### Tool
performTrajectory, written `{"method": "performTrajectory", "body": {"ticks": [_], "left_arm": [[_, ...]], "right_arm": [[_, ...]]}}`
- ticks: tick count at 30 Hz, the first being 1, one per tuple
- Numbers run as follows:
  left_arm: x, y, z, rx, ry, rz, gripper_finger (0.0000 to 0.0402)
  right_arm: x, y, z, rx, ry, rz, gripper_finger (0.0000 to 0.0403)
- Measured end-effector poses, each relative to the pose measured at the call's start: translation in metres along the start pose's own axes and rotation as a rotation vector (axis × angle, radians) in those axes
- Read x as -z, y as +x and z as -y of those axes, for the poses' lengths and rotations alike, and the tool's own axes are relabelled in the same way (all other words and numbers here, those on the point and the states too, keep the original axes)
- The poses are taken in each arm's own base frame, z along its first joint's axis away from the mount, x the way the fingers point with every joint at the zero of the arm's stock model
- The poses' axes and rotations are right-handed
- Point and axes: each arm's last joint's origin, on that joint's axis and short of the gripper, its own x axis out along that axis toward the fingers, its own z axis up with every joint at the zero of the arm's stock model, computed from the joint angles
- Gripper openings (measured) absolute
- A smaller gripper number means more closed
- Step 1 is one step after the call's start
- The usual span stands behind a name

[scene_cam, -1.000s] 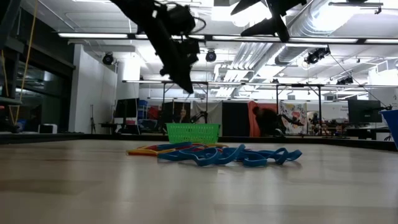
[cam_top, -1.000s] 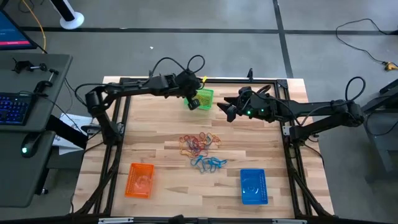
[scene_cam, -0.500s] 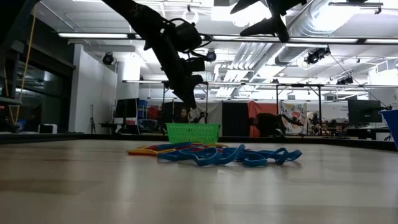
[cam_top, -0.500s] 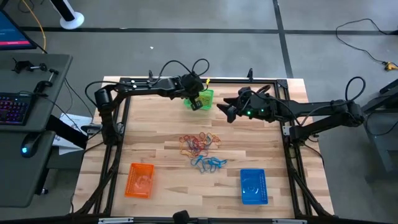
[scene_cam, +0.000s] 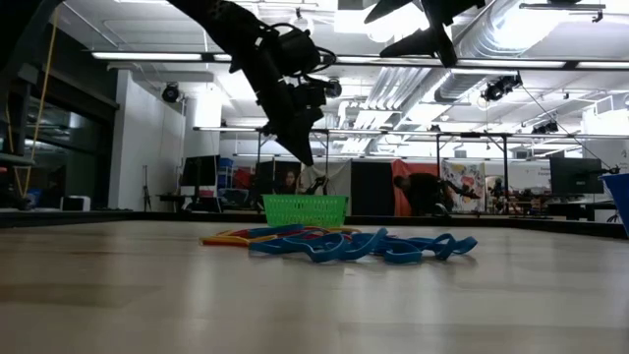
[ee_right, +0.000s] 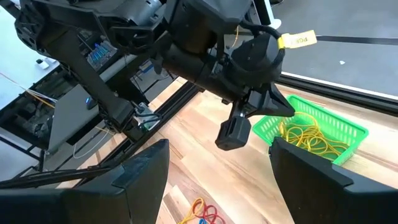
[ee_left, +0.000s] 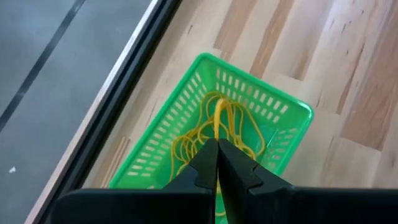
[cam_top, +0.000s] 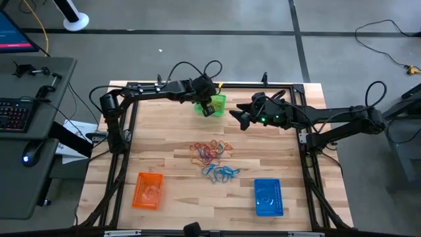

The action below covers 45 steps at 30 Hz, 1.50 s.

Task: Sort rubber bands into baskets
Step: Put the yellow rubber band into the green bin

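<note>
My left gripper (cam_top: 210, 110) hovers over the green basket (cam_top: 215, 103) at the table's far edge and is shut on a yellow rubber band (ee_left: 217, 121). More yellow bands (ee_right: 305, 138) lie inside that basket. My right gripper (cam_top: 239, 119) stands open in the air to the basket's right, with nothing between its fingers. A loose pile of red and orange rubber bands (cam_top: 210, 151) and blue ones (cam_top: 221, 173) lies at the table's middle. The orange basket (cam_top: 148, 190) stands near left and the blue basket (cam_top: 268, 197) near right. My left gripper pinches one strand of the yellow band (ee_left: 217, 132) between its two fingertips. The fingers slant down from the table's left, above the basket's inside. The band hangs below the tips and reaches down to the yellow bands in the green basket.
A black frame (cam_top: 125, 125) runs around the wooden table's edges. In the low view the band pile (scene_cam: 344, 243) lies in front of the green basket (scene_cam: 306, 209). Bare wood lies between the pile and the near baskets.
My left gripper has sunk a little toward the green basket and shifted slightly toward the table's right, staying shut on the yellow band.
</note>
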Motion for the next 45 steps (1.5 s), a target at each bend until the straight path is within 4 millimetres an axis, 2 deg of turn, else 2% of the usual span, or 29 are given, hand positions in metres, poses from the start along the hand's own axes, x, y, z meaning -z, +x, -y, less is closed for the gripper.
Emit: {"method": "performTrajectory", "body": {"ticks": [5, 15, 19, 22, 25, 29, 32, 35, 39, 41, 45], "left_arm": [[-0.005, -0.005, -0.003, -0.003, -0.026, -0.004, 0.0029], [-0.003, -0.008, -0.001, -0.017, -0.03, -0.058, 0.0179], [0.002, -0.016, 0.009, 0.052, -0.074, -0.17, 0.0202], [0.011, -0.026, 0.025, 0.179, -0.116, -0.241, 0.0192], [0.021, -0.042, 0.051, 0.256, -0.084, -0.211, 0.0158], [0.046, -0.07, 0.081, 0.329, -0.101, -0.081, 0.0077], [0.074, -0.088, 0.098, 0.385, -0.185, -0.011, 0.0014], [0.105, -0.102, 0.11, 0.402, -0.222, -0.005, 0.0003], [0.138, -0.103, 0.121, 0.368, -0.08, -0.044, 0.0001], [0.145, -0.101, 0.125, 0.364, 0.05, -0.037, 0.0001], [0.145, -0.088, 0.131, 0.37, 0.229, -0.056, 0.0012]], "right_arm": [[0.0, 0.0, 0.0, -0.002, 0.01, -0.002, 0.0265], [0.0, 0.0, 0.0, -0.003, 0.01, -0.002, 0.0265], [0.0, 0.0, 0.0, -0.004, -0.015, -0.006, 0.0265], [0.004, 0.0, 0.002, 0.0, -0.03, -0.048, 0.0265], [0.011, -0.001, 0.006, 0.023, -0.069, -0.138, 0.0265], [0.022, -0.004, 0.015, 0.09, -0.08, -0.266, 0.0265], [0.025, -0.005, 0.019, 0.124, -0.091, -0.308, 0.0265], [0.025, -0.005, 0.018, 0.122, -0.092, -0.305, 0.0265], [0.022, -0.003, 0.019, 0.119, -0.08, -0.279, 0.0265], [0.02, -0.002, 0.022, 0.129, -0.078, -0.271, 0.0265], [0.018, -0.001, 0.024, 0.14, -0.087, -0.267, 0.0265]]}}
